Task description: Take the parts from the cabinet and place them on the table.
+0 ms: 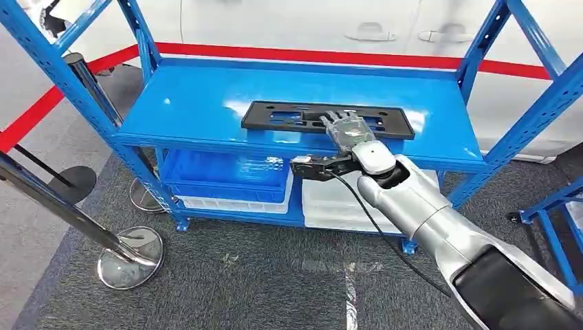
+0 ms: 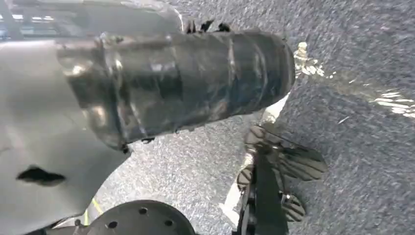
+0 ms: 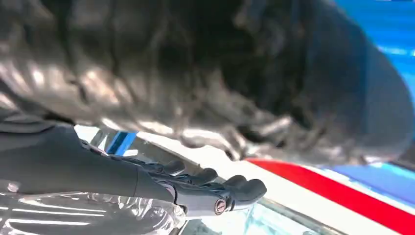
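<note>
A long, flat black plastic part point(image 1: 327, 119) — a rectangular frame with cut-outs along its length — lies on the glossy blue metal top shelf point(image 1: 199, 110) of the cabinet, parallel to the front edge and roughly in the middle. The right robot hand point(image 1: 347, 129) reaches in from the silver arm and is held palm-down over the part near its right-centre, fingers stretched forward across the black plastic and wrapped in a clear, shiny film; they do not grip the part, but whether they actually touch it cannot be told. In the right wrist view the dark fingers point(image 3: 215, 183) lie fairly straight and close side by side, beneath a blurred, wrinkled dark cover. The lower shelf carries a blue ribbed plastic bin point(image 1: 223, 175) and a white bin point(image 1: 337, 203) beside it. The cabinet stands on coarse grey carpet point(image 1: 261, 282) (a chrome stanchion base point(image 1: 130, 256) sits to the left). The left robot hand point(image 2: 181, 83) — a grey film-wrapped bulk over the carpet — has its dark fingers spread and pointing down.
</note>
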{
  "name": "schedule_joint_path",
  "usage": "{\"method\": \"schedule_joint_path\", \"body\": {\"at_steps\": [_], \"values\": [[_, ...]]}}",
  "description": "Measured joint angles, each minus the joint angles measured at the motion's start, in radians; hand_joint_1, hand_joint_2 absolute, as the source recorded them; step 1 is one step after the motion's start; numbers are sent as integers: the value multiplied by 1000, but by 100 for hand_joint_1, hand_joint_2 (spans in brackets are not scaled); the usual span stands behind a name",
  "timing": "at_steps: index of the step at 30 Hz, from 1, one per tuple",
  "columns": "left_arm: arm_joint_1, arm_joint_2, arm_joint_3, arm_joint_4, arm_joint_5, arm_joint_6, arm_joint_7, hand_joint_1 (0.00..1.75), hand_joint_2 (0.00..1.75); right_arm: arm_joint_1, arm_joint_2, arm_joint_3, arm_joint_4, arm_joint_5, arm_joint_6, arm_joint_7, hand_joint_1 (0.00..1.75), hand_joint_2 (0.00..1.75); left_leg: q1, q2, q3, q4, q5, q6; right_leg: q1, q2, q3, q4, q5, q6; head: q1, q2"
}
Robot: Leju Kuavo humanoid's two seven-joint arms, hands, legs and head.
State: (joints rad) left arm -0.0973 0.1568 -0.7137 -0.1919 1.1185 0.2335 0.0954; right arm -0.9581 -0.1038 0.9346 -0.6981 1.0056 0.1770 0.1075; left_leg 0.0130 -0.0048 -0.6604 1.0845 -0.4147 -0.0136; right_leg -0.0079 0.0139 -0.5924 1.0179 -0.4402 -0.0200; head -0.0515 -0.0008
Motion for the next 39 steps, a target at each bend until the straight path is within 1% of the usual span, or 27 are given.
{"method": "schedule_joint_path", "body": {"at_steps": [2,5,6,7,8,9,10,11,12,13,15,16,17,20,22,23,25,26,27,28,29,31,32,33,34,36,39], "values": [[-1,1,0,0,0,1,0,0,0,-3,-1,-3,2,0,0,0,0,0,-8,-2,32,-67,-12,8,7,1,-4,5,-6,9,1,0],[-2,1,0,0,2,3,0,0,0,-2,-2,-5,5,2,1,1,0,0,-7,-3,29,-62,-16,22,7,1,-1,-1,-8,22,2,0],[-3,0,0,0,2,3,2,0,0,-3,-3,-7,5,2,2,2,0,0,1,-2,38,-70,-14,29,8,1,-7,3,-17,29,2,0],[-2,0,0,0,2,4,2,0,0,-6,-5,-8,5,2,2,3,0,0,0,-2,45,-72,-16,33,7,-3,-16,33,-34,34,5,0],[-2,0,0,0,2,5,2,0,0,-10,-5,-8,5,3,3,3,0,0,0,-1,48,-72,-20,39,6,-4,-45,95,-65,36,8,0],[-3,0,0,0,2,6,2,0,0,-10,-5,-9,5,3,5,3,0,0,-1,-1,51,-71,-22,43,5,-5,-89,180,-98,38,6,0],[-3,0,0,0,2,6,2,0,0,-7,-5,-8,5,3,9,3,0,0,-2,-1,54,-71,-25,46,5,-5,-130,254,-120,40,8,0],[-3,0,0,0,2,6,2,0,0,-1,-5,-8,5,3,10,3,0,0,-2,-2,57,-71,-29,48,4,-5,-163,302,-123,41,6,0],[-3,0,0,0,2,6,2,0,0,4,-5,-8,6,4,11,2,0,0,-2,-3,61,-69,-33,49,4,-5,-171,299,-102,40,8,0],[-2,0,0,0,2,5,3,0,0,5,-5,-8,6,5,11,-1,0,0,-2,-5,65,-66,-38,48,4,-5,-158,255,-63,37,8,0],[0,0,0,0,2,5,3,0,0,2,-5,-9,6,5,10,-6,0,0,-2,-7,77,-60,-51,43,6,-5,-88,88,35,26,8,0],[0,0,0,0,2,5,3,0,0,1,-5,-8,6,5,9,-7,0,0,-1,-8,81,-60,-58,39,9,-5,-61,31,39,19,8,0],[-4,0,0,0,2,5,3,0,0,-1,-4,-8,5,5,9,-8,0,0,-8,-9,78,-55,-61,34,13,-4,-45,13,32,18,6,0],[-4,1,0,0,2,5,3,0,0,0,-4,-8,5,5,9,-10,0,0,-5,-8,81,-66,-61,21,14,-2,-46,9,24,11,6,0],[0,2,0,0,2,5,3,0,0,0,-4,-9,5,5,9,-9,0,0,-3,-5,77,-52,-77,10,3,-3,-31,-5,26,3,7,0],[-1,2,0,0,2,4,3,0,0,-3,-3,-9,5,5,9,-8,0,0,-4,-2,55,2,-106,6,1,-3,-26,-6,22,-3,2,0],[-3,4,0,0,2,4,3,0,0,-3,-2,-9,3,5,9,-10,0,0,-2,-2,-30,161,-168,0,2,-3,-20,-6,17,-7,-1,0],[-3,4,0,0,2,4,3,0,0,-1,-1,-9,3,5,9,-12,0,175,-2,-2,-70,226,-181,-2,2,-3,-17,-5,14,-8,-1,0],[-3,4,0,0,2,4,3,0,0,3,-2,-9,3,5,9,-12,0,175,-2,-2,-92,251,-173,-3,2,-3,-12,-5,9,-8,-2,0],[-1,4,0,0,2,4,3,0,0,6,-2,-9,3,5,9,-12,0,175,-2,-2,-90,223,-136,-3,2,-3,-5,-5,4,-8,-1,0],[1,4,0,0,2,4,3,0,0,6,-2,-9,3,5,9,-12,0,0,-2,-1,-66,156,-87,-2,2,-2,3,-4,-2,-6,-2,0],[0,6,0,0,2,4,3,0,0,5,-1,-9,3,6,8,-12,0,0,-2,0,8,-23,13,3,2,-2,20,-1,-15,0,-1,0],[0,6,0,0,2,5,3,0,0,5,-1,-9,3,7,8,-12,0,0,-3,-1,20,-37,-10,7,2,-2,21,-6,-19,4,0,0],[-2,6,0,0,2,5,3,0,0,0,-2,-9,3,10,8,-12,0,175,-9,-3,33,-65,-10,9,10,-1,16,3,-22,10,-2,0],[-5,6,0,0,2,5,3,0,0,-1,-1,-9,2,11,8,-12,0,175,-9,-5,27,-56,-11,18,8,-1,12,-1,-20,14,0,0],[-2,6,0,0,2,4,3,0,0,2,-1,-8,2,14,9,-13,0,175,-9,-5,29,-61,-15,28,10,0,18,-2,-24,23,3,0],[1,5,0,0,1,3,3,0,0,3,-1,-9,2,18,8,-13,0,175,-4,-4,44,-70,-17,39,7,-5,4,37,-51,33,7,0]]}}
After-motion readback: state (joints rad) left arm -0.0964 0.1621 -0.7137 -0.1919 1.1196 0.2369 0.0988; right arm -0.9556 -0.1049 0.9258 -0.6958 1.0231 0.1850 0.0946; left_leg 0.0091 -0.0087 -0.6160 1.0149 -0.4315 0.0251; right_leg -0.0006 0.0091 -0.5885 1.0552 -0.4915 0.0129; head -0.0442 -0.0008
